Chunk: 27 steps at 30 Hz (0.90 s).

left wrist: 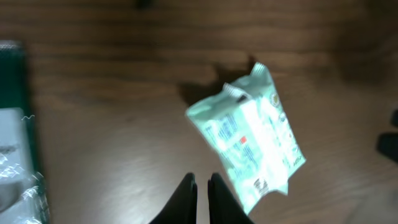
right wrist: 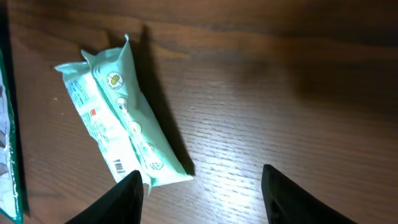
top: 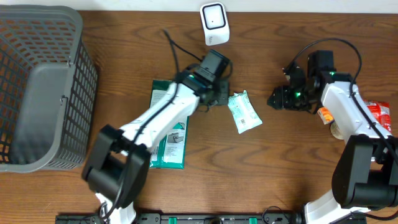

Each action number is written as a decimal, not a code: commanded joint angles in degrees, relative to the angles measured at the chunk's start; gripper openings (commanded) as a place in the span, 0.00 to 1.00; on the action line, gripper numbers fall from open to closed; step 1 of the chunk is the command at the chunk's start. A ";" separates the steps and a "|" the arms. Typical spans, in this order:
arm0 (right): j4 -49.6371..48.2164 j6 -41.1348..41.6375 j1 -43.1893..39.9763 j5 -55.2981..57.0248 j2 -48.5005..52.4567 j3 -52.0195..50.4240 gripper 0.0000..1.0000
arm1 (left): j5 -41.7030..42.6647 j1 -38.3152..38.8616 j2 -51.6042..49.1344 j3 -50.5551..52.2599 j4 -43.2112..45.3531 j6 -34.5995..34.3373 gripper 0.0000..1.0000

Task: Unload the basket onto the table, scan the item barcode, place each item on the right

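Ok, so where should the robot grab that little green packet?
Probably across its narrow middle, coming straight down from above. The green packet lies flat on the table, long and puffy, with thin crimped ends. Leave the barcode near one end uncovered.

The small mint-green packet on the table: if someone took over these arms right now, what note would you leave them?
Left gripper: shut, empty, close beside the packet.
Right gripper: open, empty, over the table on the packet's other side.
The packet lies on the table between the arms, held by neither. A barcode shows near one end.
The white scanner-like device stands at the far edge, apart from the packet.
Done: nothing these views can confirm.
Left: grasp the packet and present its barcode to the device.
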<state>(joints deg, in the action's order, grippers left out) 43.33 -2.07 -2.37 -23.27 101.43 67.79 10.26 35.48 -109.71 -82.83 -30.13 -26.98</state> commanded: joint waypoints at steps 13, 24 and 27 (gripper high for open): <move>-12.17 -1.95 0.22 -14.86 0.00 -8.35 0.61 | -0.20 3.87 -10.56 0.00 5.90 0.52 0.10; -14.14 -2.73 0.22 -17.90 2.84 -8.37 0.59 | -0.81 3.87 -11.82 0.02 6.08 0.50 0.10; -15.06 -2.75 0.22 -19.76 4.90 -8.35 0.59 | -0.83 3.87 -11.87 0.11 6.05 0.52 0.10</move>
<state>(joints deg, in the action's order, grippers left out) 28.84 -3.84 -2.37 -39.57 103.59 59.77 10.20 39.44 -119.85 -82.81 -23.99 -26.96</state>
